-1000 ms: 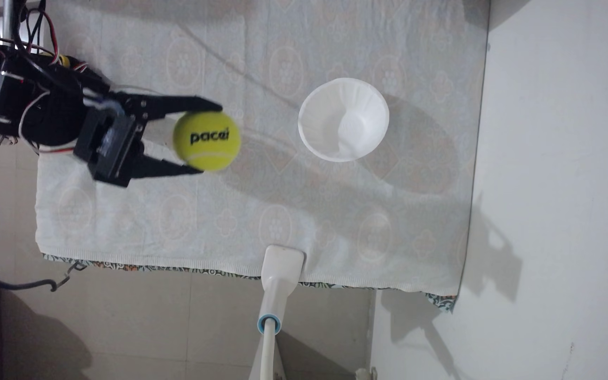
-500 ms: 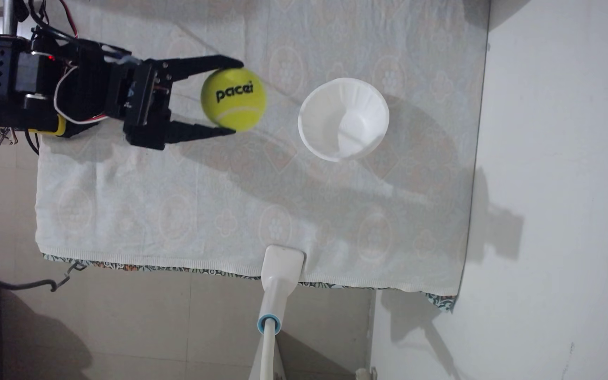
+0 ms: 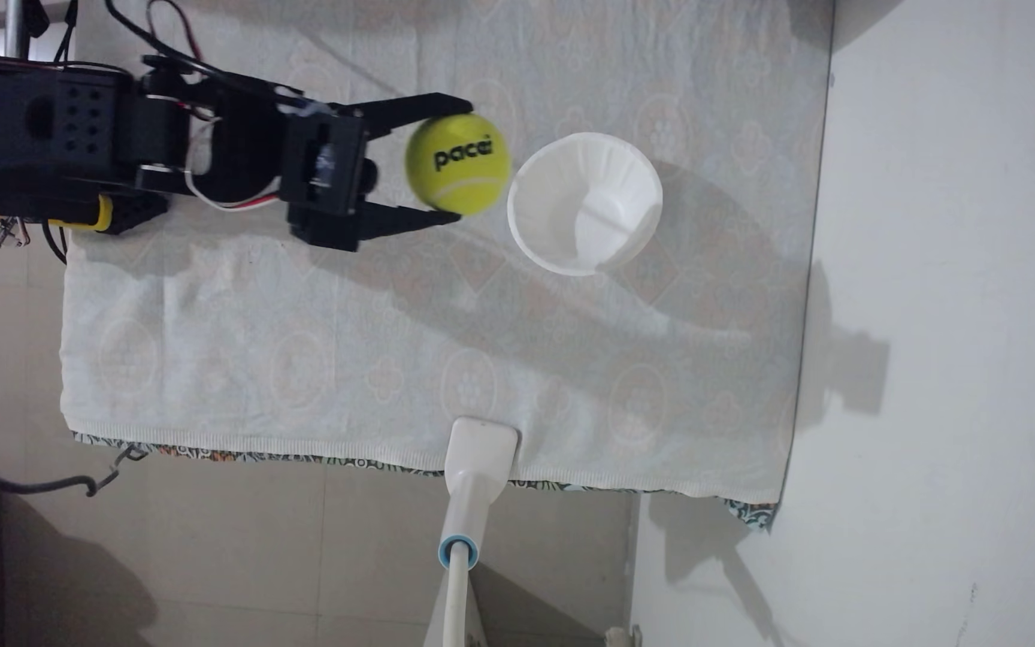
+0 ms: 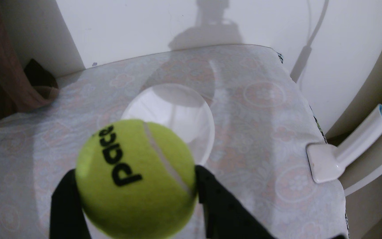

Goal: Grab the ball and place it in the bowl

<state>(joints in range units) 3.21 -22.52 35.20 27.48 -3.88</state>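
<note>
Yellow-green felt ball clamped between the two black fingers of the pincer, carried clear above the cloth-covered worktop; lettering faces up in the fixed view. Grab looks done; transfer mostly done, release not yet. Ball sits just beside the near rim of the white fluted bowl, not over its mouth. In the wrist view the ball overlaps the bowl's near edge, bowl empty behind it. Left to do, by my reading: a short advance over the opening, then open the fingers. Bowl stands toward the worktop's far edge by the wall, well in from both side edges. Open cloth all round it. White flat-headed handle rests on one side edge, well apart from the path. Thin bowl may tip if the rim is nudged
</note>
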